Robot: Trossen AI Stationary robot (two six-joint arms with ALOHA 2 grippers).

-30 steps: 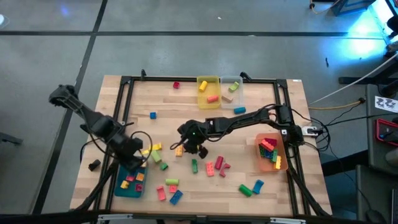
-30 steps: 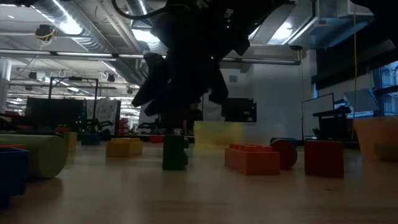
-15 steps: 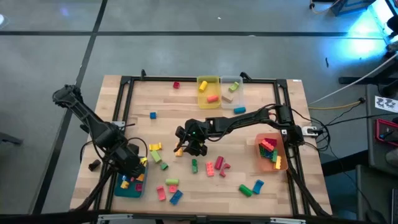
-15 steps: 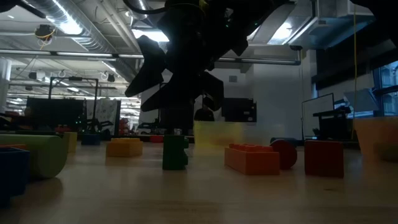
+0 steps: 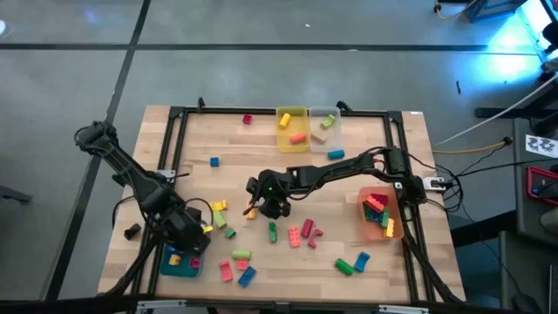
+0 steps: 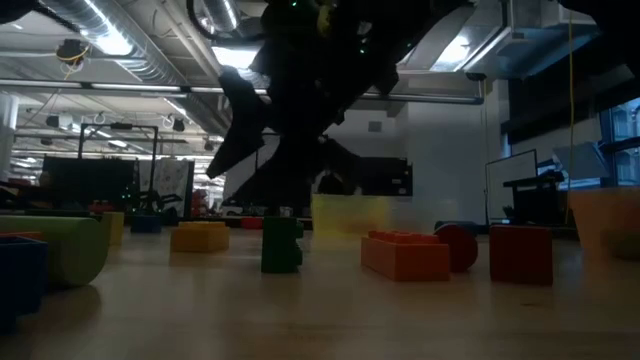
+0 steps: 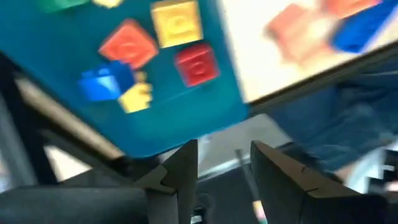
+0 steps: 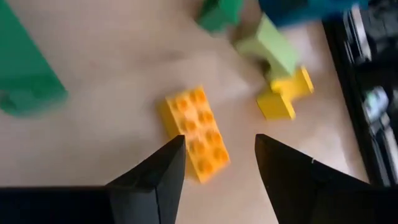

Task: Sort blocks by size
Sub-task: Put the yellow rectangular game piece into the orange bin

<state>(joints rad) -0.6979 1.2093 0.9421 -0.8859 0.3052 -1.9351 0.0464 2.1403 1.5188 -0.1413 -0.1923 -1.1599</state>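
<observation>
Wooden table (image 5: 261, 139), teal bin (image 7: 74, 118) holding blocks (image 7: 127, 46)

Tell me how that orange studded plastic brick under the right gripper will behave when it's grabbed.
The orange studded plastic brick looks rigid and probably light. Lying flat on the table, it seems unlikely to roll or tip. Its smooth sides might slip or twist unless the open right gripper closes squarely across it.

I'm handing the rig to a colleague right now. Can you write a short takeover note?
Left gripper: open, empty, over the teal bin, which holds a few small blocks.
Right gripper: open, empty, above the orange block mid-table.
Done: some blocks lie in the teal, yellow bin, clear bin and orange bin.
Left: many loose blocks on the table, including one blue and one red farther off.
</observation>
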